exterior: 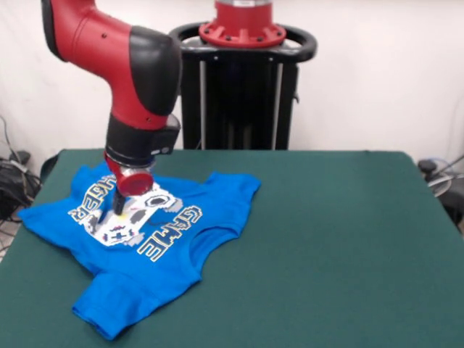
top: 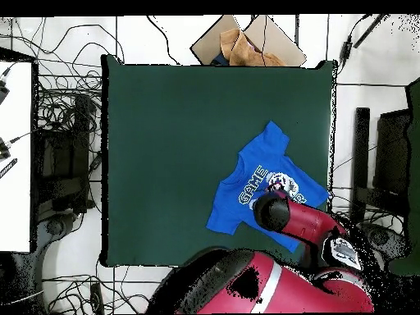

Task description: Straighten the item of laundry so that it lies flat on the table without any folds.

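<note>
The item of laundry [exterior: 174, 246] is a bright blue T-shirt lying print side up on the left part of the green table [exterior: 326, 232]. Its white controller print and "GAME" lettering show, and the cloth is rumpled, with creases near its right sleeve. My gripper [exterior: 118, 205] comes down at a slight tilt onto the print and touches the cloth there. In the overhead view the T-shirt [top: 258, 168] lies near the table's [top: 164, 148] right edge, and the red arm covers its lower part and the gripper.
The black pedestal frame [exterior: 243, 94] stands behind the table. Cables [exterior: 11, 181] lie on the floor at the left. A cardboard box [top: 246, 45] sits beyond the table's top edge in the overhead view. A corner of the shirt's hem reaches close to the table's edge.
</note>
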You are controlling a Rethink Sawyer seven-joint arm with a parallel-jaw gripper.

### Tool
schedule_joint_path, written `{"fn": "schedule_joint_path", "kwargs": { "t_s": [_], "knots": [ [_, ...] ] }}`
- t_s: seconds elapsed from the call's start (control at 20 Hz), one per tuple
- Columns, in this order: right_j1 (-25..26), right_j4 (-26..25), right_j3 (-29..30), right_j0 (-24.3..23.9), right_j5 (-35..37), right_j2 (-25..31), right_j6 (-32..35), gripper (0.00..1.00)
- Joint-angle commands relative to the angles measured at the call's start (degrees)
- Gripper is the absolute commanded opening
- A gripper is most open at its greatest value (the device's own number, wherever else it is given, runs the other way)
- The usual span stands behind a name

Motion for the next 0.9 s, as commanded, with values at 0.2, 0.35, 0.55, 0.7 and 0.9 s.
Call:
{"fn": "schedule_joint_path", "kwargs": {
  "t_s": [0.2,0.35,0.55,0.7,0.9],
  "knots": [
    [3.75,0.46,-1.46,6.2,1.88,1.29,3.98,0.0],
    [7.37,0.24,-3.4,6.13,-1.57,0.09,4.3,0.0],
    [5.59,-0.36,-2.12,2.28,-0.45,5.67,2.3,0.0],
    [4.18,0.58,-0.85,-0.22,2.14,11.63,1.4,0.0],
    [6.61,2.38,-4.33,0.62,2.42,12.19,2.62,0.0]
  ]
}}
